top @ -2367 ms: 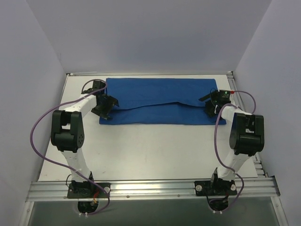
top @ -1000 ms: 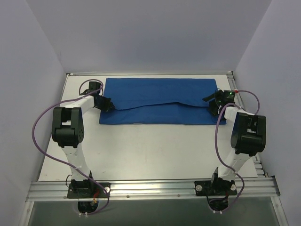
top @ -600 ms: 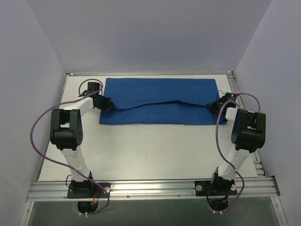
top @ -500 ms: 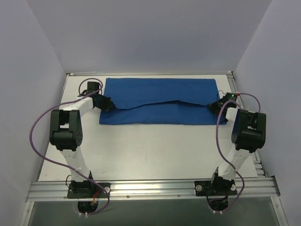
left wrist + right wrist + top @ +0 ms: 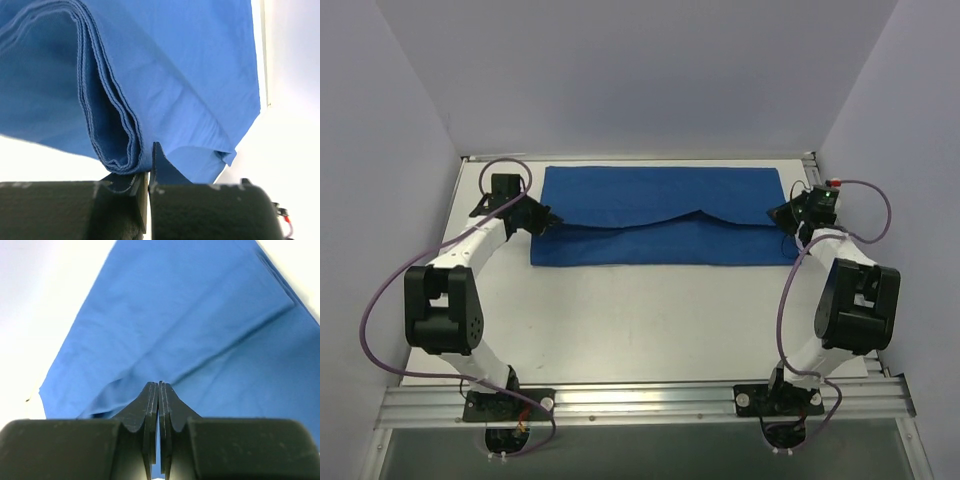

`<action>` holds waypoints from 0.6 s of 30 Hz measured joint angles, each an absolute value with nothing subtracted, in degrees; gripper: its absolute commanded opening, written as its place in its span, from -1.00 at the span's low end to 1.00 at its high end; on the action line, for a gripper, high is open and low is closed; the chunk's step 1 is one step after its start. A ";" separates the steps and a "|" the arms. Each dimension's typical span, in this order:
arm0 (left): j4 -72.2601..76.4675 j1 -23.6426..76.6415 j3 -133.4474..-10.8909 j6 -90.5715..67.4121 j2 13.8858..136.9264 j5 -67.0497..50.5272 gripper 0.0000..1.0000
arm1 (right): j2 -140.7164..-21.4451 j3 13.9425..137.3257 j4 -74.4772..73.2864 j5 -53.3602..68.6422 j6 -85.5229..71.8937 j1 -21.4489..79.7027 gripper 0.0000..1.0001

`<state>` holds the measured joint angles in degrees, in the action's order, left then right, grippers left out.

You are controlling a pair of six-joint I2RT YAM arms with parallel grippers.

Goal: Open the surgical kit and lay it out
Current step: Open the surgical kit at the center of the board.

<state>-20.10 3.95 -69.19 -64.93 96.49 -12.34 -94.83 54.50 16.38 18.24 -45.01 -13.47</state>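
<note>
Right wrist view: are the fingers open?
No, the fingers are pressed flat together, with only a thin sliver of the blue cloth wrap between them.

A white bench [image 5: 640, 310] lies flat under the left tool [image 5: 548, 221] and the right tool [image 5: 775, 213]. Pale walls [image 5: 640, 80] (a soft purple-grey) stand past both tools and out to each side. A shiny metal rail [image 5: 640, 400] runs along the bench edge, by the arm bases. The light is soft and even.

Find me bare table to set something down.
Widest free patch: bare table between the near edge of the blue wrap and the arm bases. Crowded at its two ends, where the left gripper and right gripper pinch it.
</note>
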 measured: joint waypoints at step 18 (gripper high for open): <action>-20.23 3.97 -63.24 -63.99 88.64 -14.46 -0.95 | -90.94 51.96 13.13 20.49 -43.88 -13.82 -0.02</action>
<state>-20.23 3.97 -63.24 -63.99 88.64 -14.46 -90.94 51.96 13.13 20.49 -43.88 -13.82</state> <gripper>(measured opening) 0.050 0.496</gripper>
